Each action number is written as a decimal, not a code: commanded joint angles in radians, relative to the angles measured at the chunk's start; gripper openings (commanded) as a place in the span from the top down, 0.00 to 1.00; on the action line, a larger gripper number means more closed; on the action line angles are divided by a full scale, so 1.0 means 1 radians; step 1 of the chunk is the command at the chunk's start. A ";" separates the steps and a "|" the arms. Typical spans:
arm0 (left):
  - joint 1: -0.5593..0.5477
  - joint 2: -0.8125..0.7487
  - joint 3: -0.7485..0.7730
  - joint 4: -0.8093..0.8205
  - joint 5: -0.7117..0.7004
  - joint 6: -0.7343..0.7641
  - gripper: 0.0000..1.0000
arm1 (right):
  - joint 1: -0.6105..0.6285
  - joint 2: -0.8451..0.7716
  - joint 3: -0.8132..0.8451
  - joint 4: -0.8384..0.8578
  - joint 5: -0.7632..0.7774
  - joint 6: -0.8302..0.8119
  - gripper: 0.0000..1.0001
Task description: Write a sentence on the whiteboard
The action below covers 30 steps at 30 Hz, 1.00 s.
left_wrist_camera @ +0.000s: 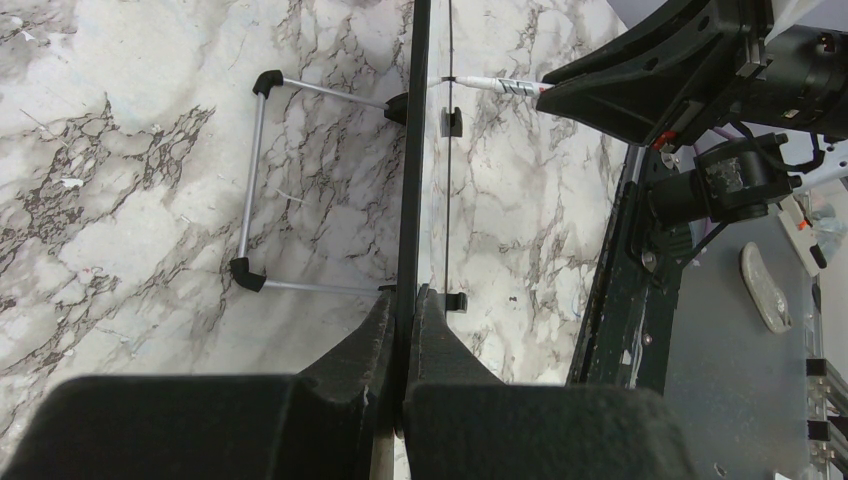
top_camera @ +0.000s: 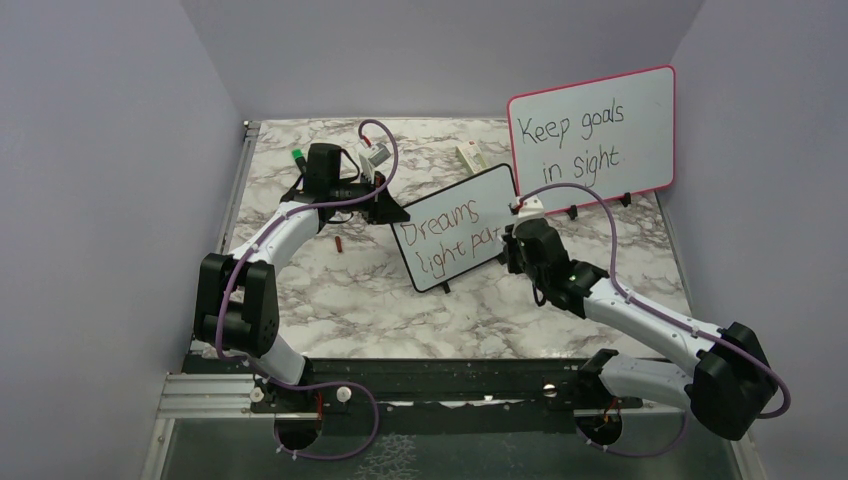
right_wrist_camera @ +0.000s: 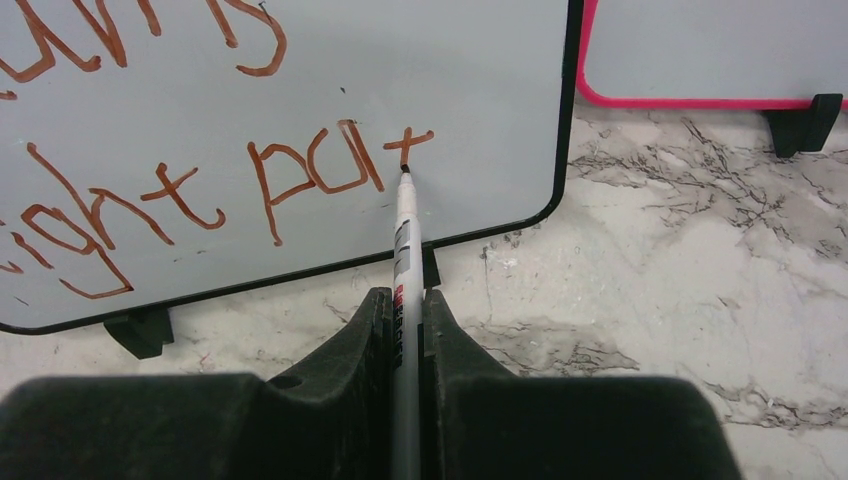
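From above, the whiteboard (top_camera: 455,228) stood on the marble table (top_camera: 350,290), in front of the pink-framed board (top_camera: 592,130). The left gripper (top_camera: 393,213) was at its left edge and the right gripper (top_camera: 508,246) at its right.

In the left wrist view, the fingers (left_wrist_camera: 372,345) were pinched shut on the board's edge.

In the right wrist view, the pincer was clamped tight on a marker (right_wrist_camera: 404,240). Its tip touched the red sentence (right_wrist_camera: 263,190) at the "t" of "pat".

Red sentence (top_camera: 450,232) on black-framed whiteboard (top_camera: 492,193), grey-veined white marble table (top_camera: 350,290), pink-framed board (top_camera: 640,110)
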 commanded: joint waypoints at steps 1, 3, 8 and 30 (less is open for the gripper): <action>-0.031 0.083 -0.053 -0.131 -0.211 0.082 1.00 | -0.005 -0.005 -0.007 -0.020 0.051 0.012 0.99; -0.031 0.083 -0.052 -0.131 -0.211 0.082 1.00 | -0.006 0.000 -0.002 -0.015 0.063 0.014 0.99; -0.030 0.081 -0.052 -0.130 -0.211 0.082 1.00 | -0.007 0.013 0.011 -0.015 0.072 0.010 0.99; -0.031 0.082 -0.052 -0.131 -0.208 0.083 1.00 | -0.039 -0.004 0.105 0.084 0.060 -0.069 0.99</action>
